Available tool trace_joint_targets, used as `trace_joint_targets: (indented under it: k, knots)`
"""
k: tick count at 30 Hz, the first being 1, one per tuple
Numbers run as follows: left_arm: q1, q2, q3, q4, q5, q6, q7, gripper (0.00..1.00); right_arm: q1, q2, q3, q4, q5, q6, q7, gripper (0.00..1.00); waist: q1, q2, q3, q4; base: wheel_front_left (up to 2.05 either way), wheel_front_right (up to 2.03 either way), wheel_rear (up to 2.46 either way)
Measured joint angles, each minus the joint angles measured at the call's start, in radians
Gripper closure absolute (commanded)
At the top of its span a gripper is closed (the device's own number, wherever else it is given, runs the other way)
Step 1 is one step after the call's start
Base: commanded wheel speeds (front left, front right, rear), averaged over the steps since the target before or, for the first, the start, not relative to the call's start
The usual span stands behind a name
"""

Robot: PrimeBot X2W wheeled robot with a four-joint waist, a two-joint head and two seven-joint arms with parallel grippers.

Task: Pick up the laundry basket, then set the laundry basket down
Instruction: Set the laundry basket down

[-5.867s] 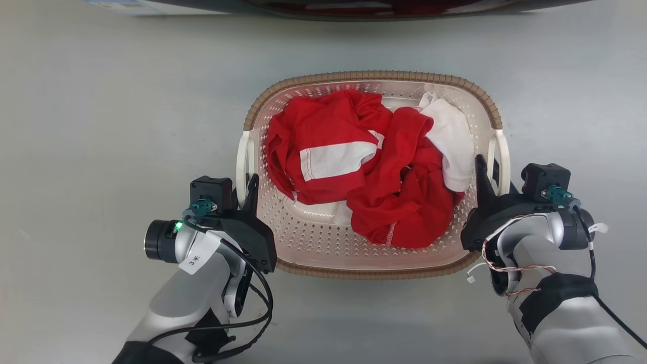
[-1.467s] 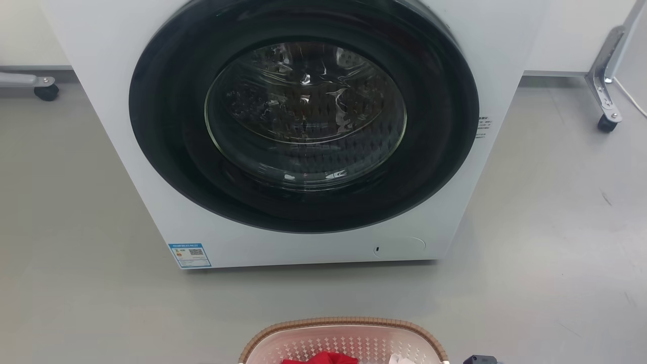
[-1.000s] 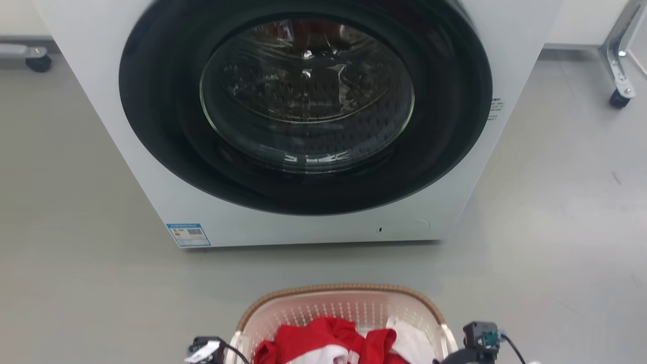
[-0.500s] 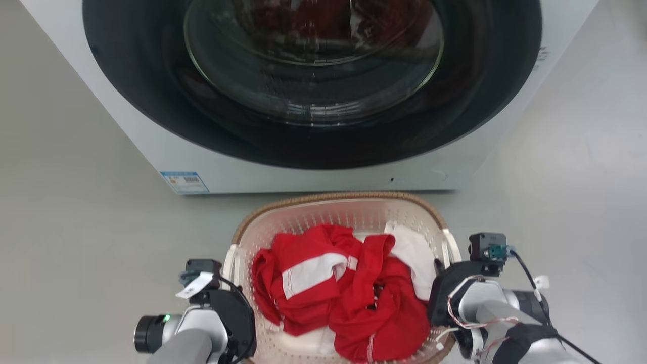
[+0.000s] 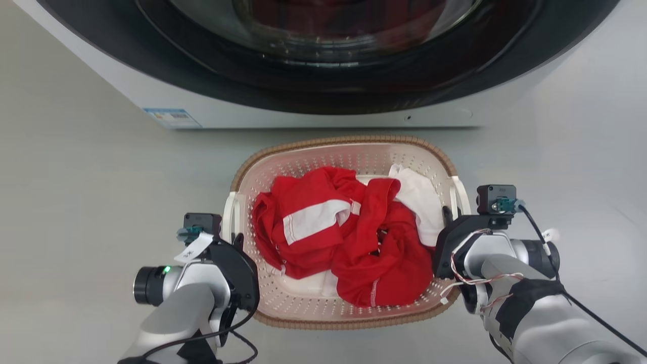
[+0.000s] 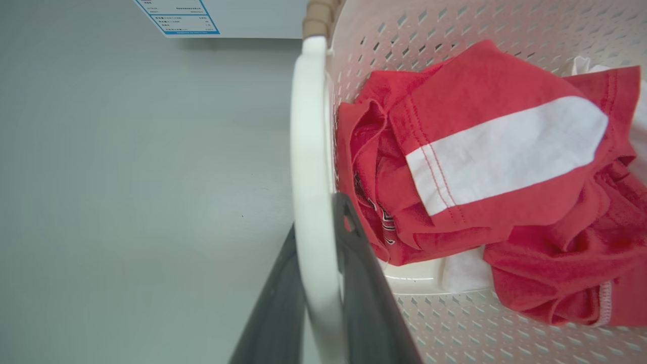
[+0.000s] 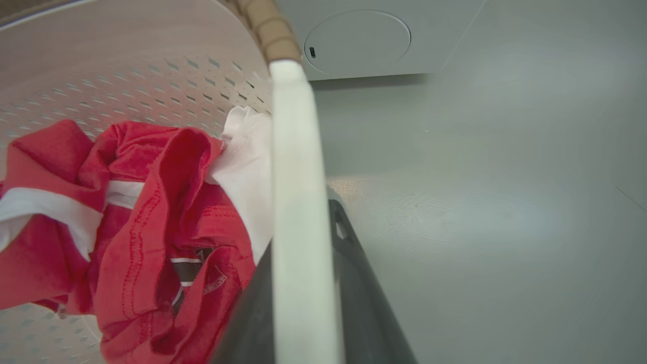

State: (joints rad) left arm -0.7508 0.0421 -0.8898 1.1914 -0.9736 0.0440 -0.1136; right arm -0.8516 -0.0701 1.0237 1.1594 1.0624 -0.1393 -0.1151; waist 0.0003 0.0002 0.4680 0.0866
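Laundry basket was gripped in front of the washer.
Left gripper and right gripper each clamped a handle; a level lowering to the floor seemed next.

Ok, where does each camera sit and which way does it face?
Head view: on the head, facing forward and down at the cream-white perforated plastic laundry basket with brown woven-look rim, before the white washer; pale forearms, left end effector and right end effector show.
Left wrist view: on that wrist, looking along its dark fingers, astride the white left handle.
Right wrist view: likewise, fingers astride the white right handle.
Shared: all show the red and white clothes in the basket.
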Motion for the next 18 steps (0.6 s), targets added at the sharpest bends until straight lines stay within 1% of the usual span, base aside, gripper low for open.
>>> trace_joint_targets:
  k: [8,18]
  knots:
    - [-0.068,-0.002,-0.006,-0.007,0.019,0.002,-0.013,1.00,-0.066,-0.005,0.000,0.020,-0.009,0.000,-0.018,1.00,0.0000,0.0000,0.119,0.013,0.00,0.00,0.00]
    - [-0.166,-0.001,-0.018,-0.043,0.035,0.018,-0.034,1.00,-0.173,-0.026,-0.001,0.039,-0.033,0.003,-0.044,1.00,-0.0001,-0.0001,0.269,0.036,0.00,0.00,0.00]
